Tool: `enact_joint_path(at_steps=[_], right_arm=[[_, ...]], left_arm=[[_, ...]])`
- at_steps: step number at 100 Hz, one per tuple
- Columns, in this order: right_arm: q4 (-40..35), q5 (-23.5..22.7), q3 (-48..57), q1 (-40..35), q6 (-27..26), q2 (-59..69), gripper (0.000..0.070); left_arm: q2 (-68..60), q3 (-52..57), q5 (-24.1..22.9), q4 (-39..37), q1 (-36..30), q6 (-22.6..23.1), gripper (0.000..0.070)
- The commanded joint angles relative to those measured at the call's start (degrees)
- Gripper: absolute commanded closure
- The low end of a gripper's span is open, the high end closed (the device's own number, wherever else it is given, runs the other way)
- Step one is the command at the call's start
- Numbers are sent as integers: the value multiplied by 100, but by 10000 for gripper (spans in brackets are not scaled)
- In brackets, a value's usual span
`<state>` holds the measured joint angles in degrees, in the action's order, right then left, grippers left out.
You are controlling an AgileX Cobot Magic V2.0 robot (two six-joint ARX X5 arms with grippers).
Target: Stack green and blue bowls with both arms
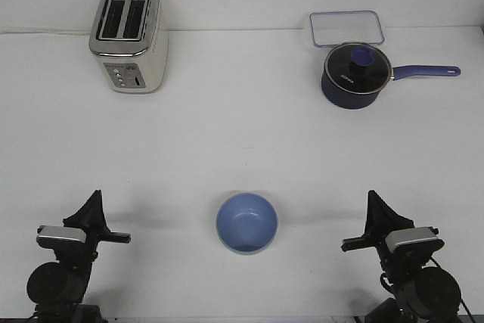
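The periwinkle blue bowl (246, 222) stands upright on the white table, at the near middle between the two arms. A thin pale edge shows along its near rim; I cannot tell whether this is the green bowl underneath it, and no separate green bowl is in view. My left gripper (94, 203) points level and forward at the near left, its fingers together in a point, and is empty. My right gripper (375, 203) is in the same pose at the near right, also empty. Both are well apart from the bowl.
A silver toaster (128, 38) stands at the far left. A dark navy lidded saucepan (354, 75) with a long handle stands at the far right, with a clear rectangular container lid (345, 28) behind it.
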<state>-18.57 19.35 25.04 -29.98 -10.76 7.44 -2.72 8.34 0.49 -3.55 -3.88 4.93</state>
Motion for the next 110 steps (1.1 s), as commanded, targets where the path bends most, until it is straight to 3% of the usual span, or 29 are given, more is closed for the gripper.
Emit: enact_joint_path(at_steps=[1, 23, 110], right_arm=[[57, 15, 35, -39, 33, 4, 699], [61, 17, 35, -39, 33, 4, 699], [61, 17, 35, -39, 33, 4, 699]], left_arm=[[129, -149, 92, -339, 101, -142, 685], [254, -704, 396, -715, 173, -304, 686], [249, -754, 398, -688, 166, -302, 686]])
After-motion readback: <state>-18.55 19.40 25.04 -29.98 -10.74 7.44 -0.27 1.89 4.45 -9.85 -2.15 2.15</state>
